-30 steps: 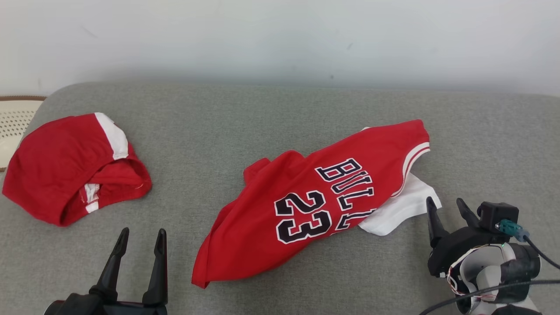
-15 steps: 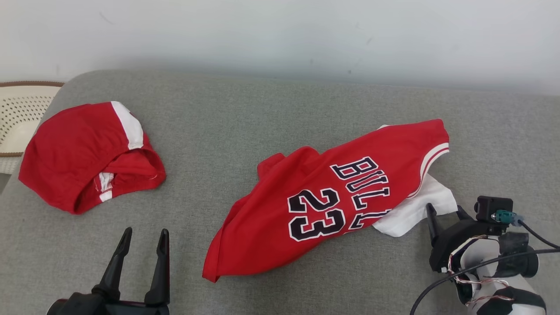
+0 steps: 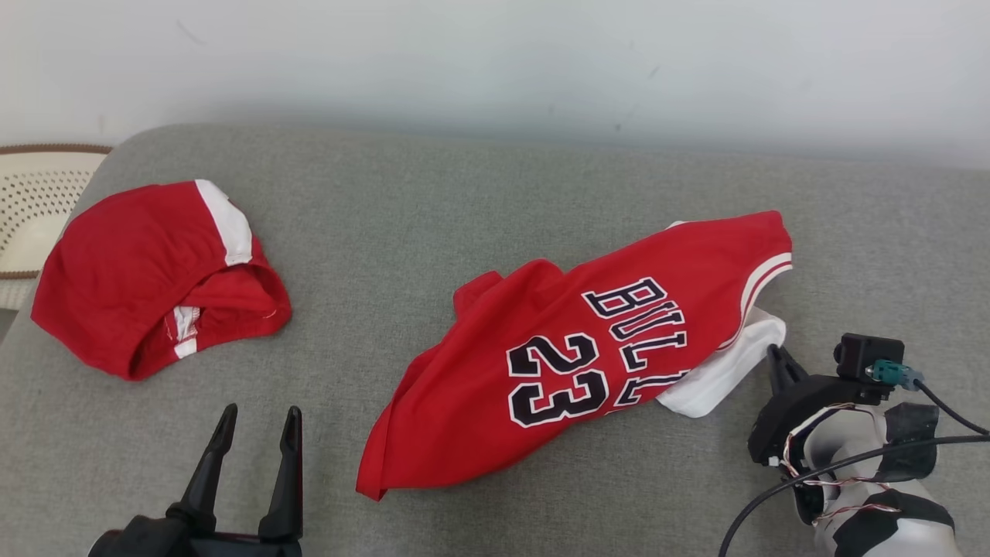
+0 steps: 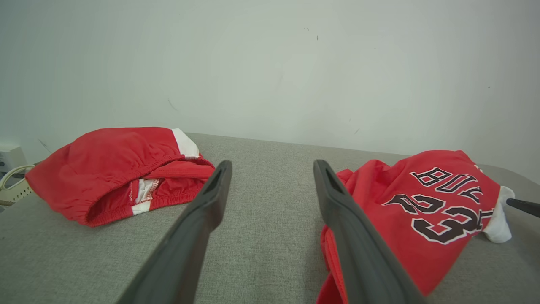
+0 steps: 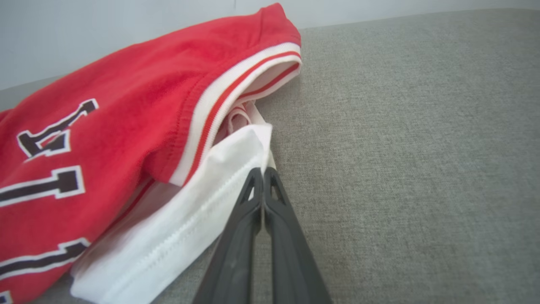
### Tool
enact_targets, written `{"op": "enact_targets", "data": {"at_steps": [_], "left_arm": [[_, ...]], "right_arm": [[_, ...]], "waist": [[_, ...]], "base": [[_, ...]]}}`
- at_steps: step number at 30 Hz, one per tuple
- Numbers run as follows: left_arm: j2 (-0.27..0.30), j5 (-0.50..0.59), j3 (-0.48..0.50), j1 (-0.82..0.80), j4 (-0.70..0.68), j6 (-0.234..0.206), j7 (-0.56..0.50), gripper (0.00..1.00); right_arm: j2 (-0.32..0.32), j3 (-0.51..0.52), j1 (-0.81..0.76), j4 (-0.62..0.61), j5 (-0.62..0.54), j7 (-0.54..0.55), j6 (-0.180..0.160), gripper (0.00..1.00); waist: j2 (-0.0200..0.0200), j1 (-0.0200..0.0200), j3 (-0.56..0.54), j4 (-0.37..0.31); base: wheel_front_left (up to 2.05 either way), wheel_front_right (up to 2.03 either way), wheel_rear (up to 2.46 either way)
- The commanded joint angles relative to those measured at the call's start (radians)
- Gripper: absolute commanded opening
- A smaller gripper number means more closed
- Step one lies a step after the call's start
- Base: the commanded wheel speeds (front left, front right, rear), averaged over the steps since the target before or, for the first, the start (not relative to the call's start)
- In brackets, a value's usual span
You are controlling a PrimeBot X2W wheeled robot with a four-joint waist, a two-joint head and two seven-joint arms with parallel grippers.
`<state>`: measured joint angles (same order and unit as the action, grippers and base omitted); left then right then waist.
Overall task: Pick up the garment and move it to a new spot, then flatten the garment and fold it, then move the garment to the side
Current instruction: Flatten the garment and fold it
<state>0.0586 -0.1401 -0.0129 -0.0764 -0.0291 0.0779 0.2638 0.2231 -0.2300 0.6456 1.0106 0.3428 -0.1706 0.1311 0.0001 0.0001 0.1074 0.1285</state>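
Note:
The garment (image 3: 572, 356) is a red jersey with black "BULLS 23" lettering and a white sleeve (image 3: 719, 371), lying crumpled right of centre on the grey cushion (image 3: 464, 216). My right gripper (image 3: 776, 354) is shut, its tips pinching the sleeve's outer edge. In the right wrist view the closed fingers meet at the white hem (image 5: 168, 228), and the right gripper (image 5: 263, 171) sits just below the striped armhole of the garment (image 5: 105, 126). My left gripper (image 3: 259, 422) stands open and holds nothing, low at the front left. In the left wrist view the left gripper (image 4: 270, 166) has the garment (image 4: 422, 202) to its right.
Red shorts (image 3: 139, 271) with white trim lie bunched at the far left, also seen as the shorts (image 4: 114, 164) in the left wrist view. A cream perforated basket (image 3: 31, 201) stands beyond the cushion's left edge. A pale wall runs behind.
My right gripper has moved in to the white sleeve and shut on its edge; the sleeve's tip has drawn inward. The camera shifted early on. The left gripper stays open.

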Motion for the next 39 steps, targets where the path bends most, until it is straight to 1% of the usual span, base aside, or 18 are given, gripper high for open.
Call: {"op": "enact_targets", "data": {"at_steps": [1, 5, 10, 15, 16, 17, 23, 26, 30, 34, 37, 38, 39], "left_arm": [[0.000, 0.004, 0.003, 0.015, 0.004, 0.005, 0.003, 1.00], [-0.003, 0.005, 0.004, 0.027, 0.011, 0.005, 0.003, 1.00], [-0.005, 0.006, 0.004, 0.047, 0.018, 0.000, 0.003, 1.00], [-0.007, 0.003, 0.005, 0.062, 0.017, -0.004, 0.003, 1.00], [-0.007, 0.004, 0.006, 0.059, 0.017, -0.006, 0.003, 1.00], [-0.007, 0.005, 0.008, 0.059, 0.017, -0.007, 0.003, 1.00], [-0.008, 0.008, 0.004, 0.053, 0.024, -0.008, 0.003, 1.00], [-0.008, 0.006, -0.001, 0.052, 0.029, -0.009, 0.003, 1.00], [-0.008, -0.002, -0.002, 0.054, 0.032, -0.014, 0.003, 1.00], [-0.008, -0.007, -0.002, 0.059, 0.034, -0.016, 0.003, 1.00], [-0.008, -0.009, -0.001, 0.057, 0.035, -0.016, 0.003, 1.00], [-0.008, -0.009, -0.001, 0.057, 0.035, -0.016, 0.003, 1.00], [-0.008, -0.009, -0.002, 0.055, 0.036, -0.016, 0.003, 1.00]], "right_arm": [[-0.007, -0.010, -0.011, -0.009, 0.014, -0.008, -0.001, 0.00], [0.004, -0.061, -0.044, -0.061, 0.082, -0.009, -0.001, 0.00], [0.036, -0.110, -0.107, -0.189, 0.169, 0.030, -0.001, 0.00], [0.077, -0.129, -0.190, -0.404, 0.238, 0.095, -0.001, 0.00], [0.090, -0.126, -0.221, -0.509, 0.268, 0.140, -0.001, 0.00], [0.102, -0.121, -0.231, -0.559, 0.274, 0.159, -0.001, 0.00], [0.119, -0.034, -0.283, -0.833, 0.297, 0.282, -0.001, 0.00], [0.113, 0.027, -0.309, -0.950, 0.284, 0.346, -0.001, 0.00], [0.082, 0.110, -0.357, -1.088, 0.268, 0.431, -0.001, 0.00], [0.038, 0.179, -0.435, -1.182, 0.235, 0.510, -0.001, 0.00], [0.004, 0.218, -0.501, -1.218, 0.213, 0.559, -0.001, 0.00], [0.004, 0.218, -0.501, -1.218, 0.213, 0.559, -0.001, 0.00], [-0.009, 0.232, -0.526, -1.227, 0.210, 0.572, -0.001, 0.00]], "waist": [[-0.0001, -0.0001, -0.010, -0.009], [-0.0001, -0.0001, -0.032, -0.032], [-0.0001, -0.0001, -0.054, -0.065], [-0.0001, -0.0001, -0.056, -0.101], [-0.0001, -0.0001, -0.054, -0.115], [-0.0001, -0.0001, -0.053, -0.121], [-0.0001, -0.0001, -0.057, -0.136], [-0.0001, -0.0001, -0.060, -0.133], [-0.0001, -0.0001, -0.062, -0.124], [-0.0001, -0.0001, -0.062, -0.118], [-0.0001, -0.0001, -0.060, -0.115], [-0.0001, -0.0001, -0.060, -0.115], [-0.0001, -0.0001, -0.060, -0.114]], "base": [[0.00, 0.00, 0.00], [0.00, 0.00, 0.00], [0.00, 0.00, 0.00], [0.00, 0.00, 0.00], [0.00, 0.00, 0.00], [0.00, 0.00, 0.00], [0.00, 0.00, 0.00], [0.00, 0.00, 0.00], [0.00, 0.00, 0.00], [0.00, 0.00, 0.00], [0.00, 0.00, 0.00], [0.00, 0.00, 0.00], [0.00, 0.00, 0.00]]}}
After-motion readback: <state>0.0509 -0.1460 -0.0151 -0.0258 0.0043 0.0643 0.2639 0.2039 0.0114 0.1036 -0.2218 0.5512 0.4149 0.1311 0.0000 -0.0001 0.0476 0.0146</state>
